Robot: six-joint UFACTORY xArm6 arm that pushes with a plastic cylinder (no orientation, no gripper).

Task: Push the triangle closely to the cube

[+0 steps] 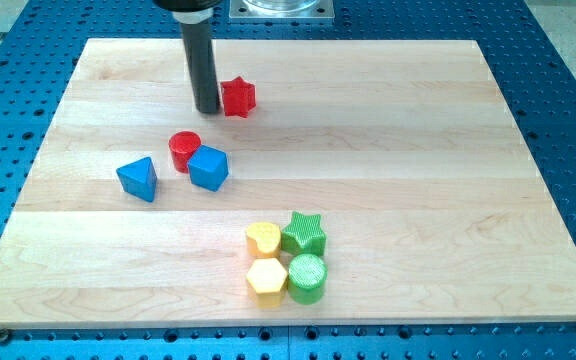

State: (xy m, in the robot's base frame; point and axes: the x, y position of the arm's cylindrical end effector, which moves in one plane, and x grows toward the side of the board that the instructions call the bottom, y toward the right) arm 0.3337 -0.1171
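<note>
My tip (207, 109) sits in the upper left of the board (418, 150), just beside the red star (238, 97) on its left; I cannot tell whether they touch. There are no jaws on this rod, so nothing is spread or pinched. The blue triangle (139, 178) lies left of centre, near the blue cube (208, 168) but apart from it. A red cylinder (184, 150) touches the cube's upper left. Low in the middle, a yellow heart (263, 238), green star (304, 233), yellow hexagon (266, 277) and green cylinder (307, 277) cluster together.
</note>
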